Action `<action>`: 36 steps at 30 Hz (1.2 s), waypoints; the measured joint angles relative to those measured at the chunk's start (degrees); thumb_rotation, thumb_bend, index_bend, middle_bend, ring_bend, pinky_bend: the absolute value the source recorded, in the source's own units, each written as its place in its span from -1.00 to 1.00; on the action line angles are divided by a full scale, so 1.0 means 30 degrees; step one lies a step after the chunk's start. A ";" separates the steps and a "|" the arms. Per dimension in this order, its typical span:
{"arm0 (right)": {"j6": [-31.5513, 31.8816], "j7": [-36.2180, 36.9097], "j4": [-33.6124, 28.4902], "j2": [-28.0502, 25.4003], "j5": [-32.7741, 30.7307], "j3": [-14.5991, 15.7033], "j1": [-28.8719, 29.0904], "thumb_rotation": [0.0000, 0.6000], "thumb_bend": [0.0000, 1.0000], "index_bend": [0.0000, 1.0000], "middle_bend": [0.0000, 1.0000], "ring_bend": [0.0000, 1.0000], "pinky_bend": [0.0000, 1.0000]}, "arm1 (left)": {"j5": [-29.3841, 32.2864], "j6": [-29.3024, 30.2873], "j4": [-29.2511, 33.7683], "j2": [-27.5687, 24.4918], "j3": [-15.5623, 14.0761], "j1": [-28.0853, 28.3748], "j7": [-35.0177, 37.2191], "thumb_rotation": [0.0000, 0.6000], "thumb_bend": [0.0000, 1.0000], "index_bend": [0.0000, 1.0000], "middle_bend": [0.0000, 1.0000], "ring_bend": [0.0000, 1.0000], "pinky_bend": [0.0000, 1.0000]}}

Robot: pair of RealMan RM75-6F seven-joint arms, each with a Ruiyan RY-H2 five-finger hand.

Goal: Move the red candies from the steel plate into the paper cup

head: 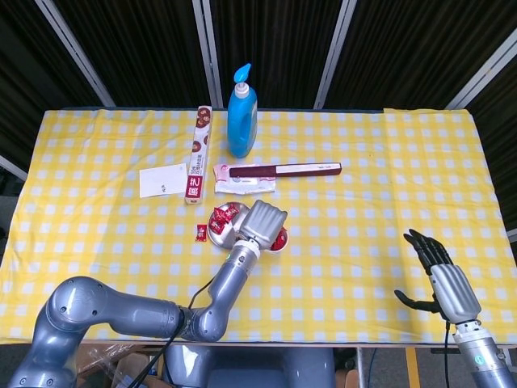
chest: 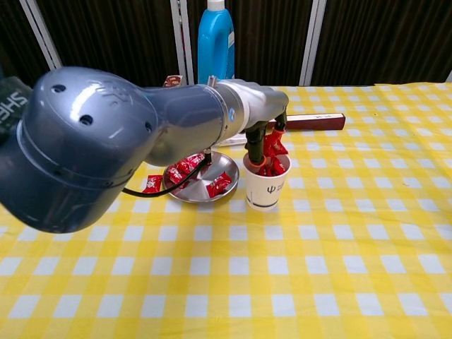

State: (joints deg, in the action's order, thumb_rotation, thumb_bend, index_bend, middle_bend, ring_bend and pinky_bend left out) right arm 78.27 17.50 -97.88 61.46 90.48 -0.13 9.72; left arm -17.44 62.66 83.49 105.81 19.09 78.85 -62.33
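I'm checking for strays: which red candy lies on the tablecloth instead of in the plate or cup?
The lone red candy lying on the yellow checked cloth just left of the steel plate; the others sit in the plate, in the paper cup, or in the left hand.

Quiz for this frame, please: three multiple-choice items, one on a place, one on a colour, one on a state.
1. Where is the left hand?
A. over the paper cup
B. on the white card
C. at the table edge

2. What colour is the pump bottle?
A. green
B. blue
C. white

3. What is the right hand doing?
A. gripping the cup
B. holding nothing, fingers apart
C. pressing the steel plate

Answers: 1 A, its fingers hold a red candy above the cup's mouth; 2 B, plainly blue; 3 B, far from everything.
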 measured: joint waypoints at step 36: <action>0.0083 -0.0058 -0.0003 0.0024 0.0055 0.0008 -0.0019 1.00 -0.45 -1.00 -1.00 -1.00 -1.00 | -0.0621 0.0509 0.1507 -0.0771 -0.0263 -0.0446 0.0932 1.00 -0.28 -0.25 0.51 0.76 0.93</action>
State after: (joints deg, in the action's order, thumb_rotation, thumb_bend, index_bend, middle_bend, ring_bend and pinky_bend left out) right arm 78.52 17.33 -97.89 61.53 90.64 -0.11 9.66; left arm -19.30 64.19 88.01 103.49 18.30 77.51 -59.53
